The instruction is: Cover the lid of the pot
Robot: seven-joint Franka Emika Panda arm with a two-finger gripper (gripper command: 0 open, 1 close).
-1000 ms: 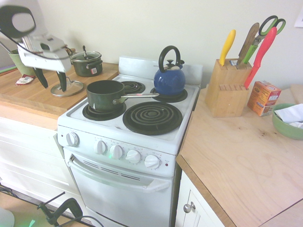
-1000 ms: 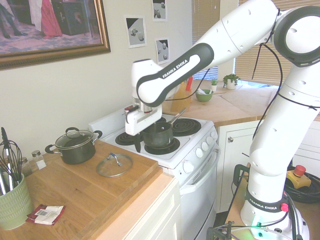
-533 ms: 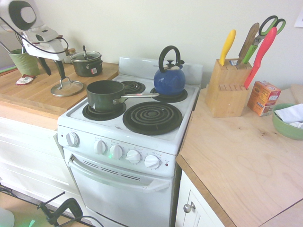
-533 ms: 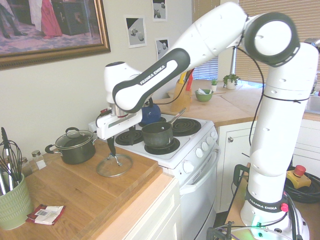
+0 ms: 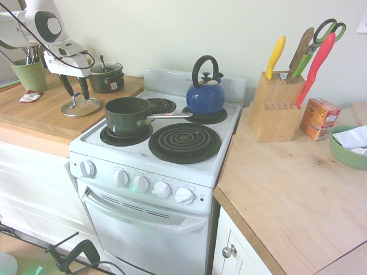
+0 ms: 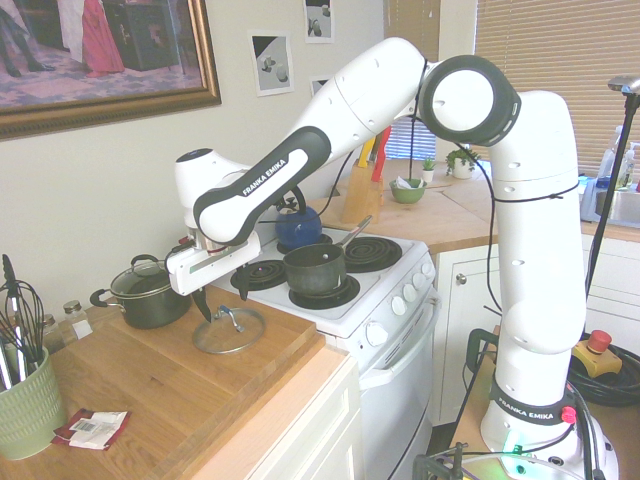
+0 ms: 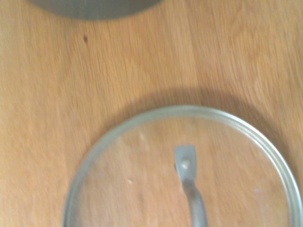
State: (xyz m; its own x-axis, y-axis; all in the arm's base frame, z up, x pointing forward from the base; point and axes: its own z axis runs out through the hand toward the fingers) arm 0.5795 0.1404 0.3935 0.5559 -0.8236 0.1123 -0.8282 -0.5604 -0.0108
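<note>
Lid [image 5: 81, 107]: round clear glass, thin metal rim, arched metal handle at centre; lies flat on the wooden counter [image 5: 40, 114], left of the stove [image 5: 160, 143].
Gripper [image 5: 76, 89]: pointing down just above the lid's handle, fingers spread apart, holding nothing.
Pot [image 5: 127, 115]: dark green saucepan, uncovered, on the near left burner; long silver handle points right.
Black crock pot [image 5: 105, 77]: lidded, on the counter beyond the lid.
Blue kettle [image 5: 205, 97]: far right burner.
Knife block [image 5: 274, 106]: right counter.
</note>
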